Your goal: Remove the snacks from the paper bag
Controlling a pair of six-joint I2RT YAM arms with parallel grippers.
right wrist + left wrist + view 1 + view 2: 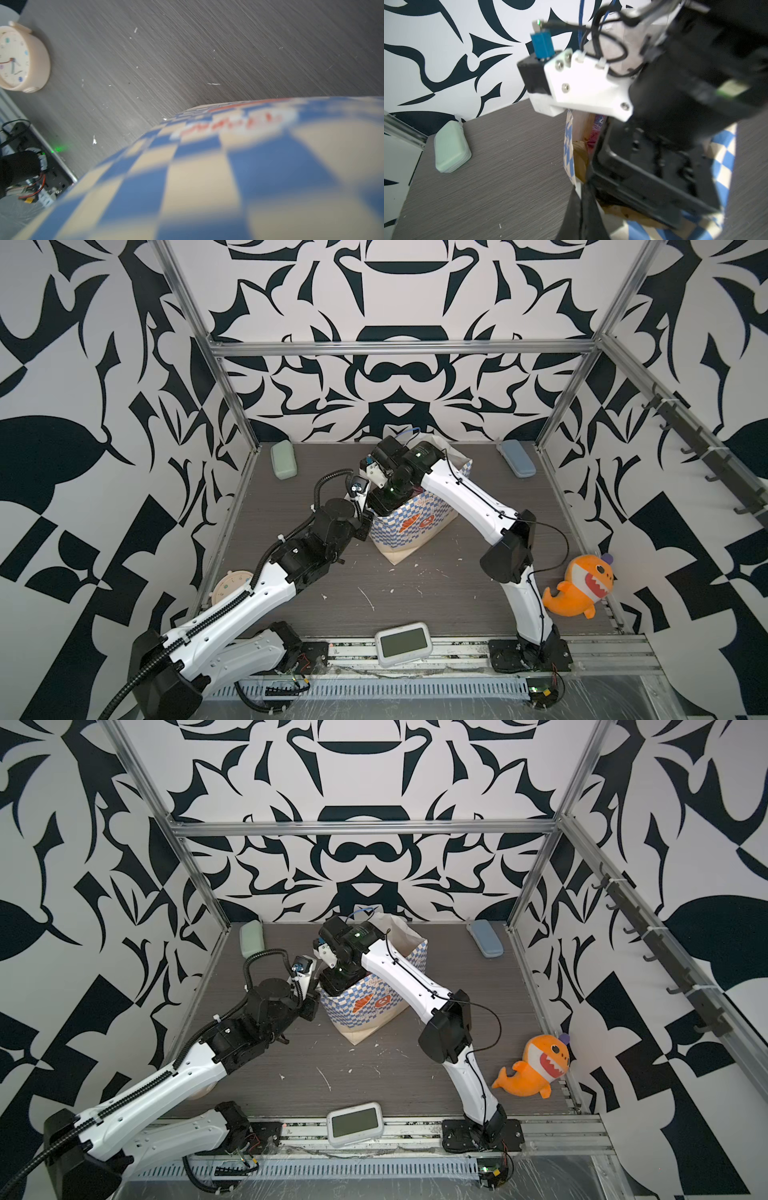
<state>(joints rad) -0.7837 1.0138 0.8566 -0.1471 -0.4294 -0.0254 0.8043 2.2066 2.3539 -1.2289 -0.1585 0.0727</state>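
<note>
The paper bag (415, 526) (365, 1002) stands upright at the back middle of the table, with its checkered side filling the lower part of the right wrist view (228, 176). My left gripper (579, 193) is shut on the bag's rim at its near left corner (368, 522). The right gripper's black body (384, 497) (643, 166) reaches down into the bag's mouth; its fingers are hidden inside. Through the opening, the left wrist view shows snacks: a purple-pink packet (593, 133) and a yellowish one (579, 153) beside it.
A green case (284, 460) lies at the back left and a blue-grey case (517, 458) at the back right. An orange plush shark (582, 589) sits at the right edge. A round clock (18, 60) lies under the left arm, a white digital display (403, 643) at the front.
</note>
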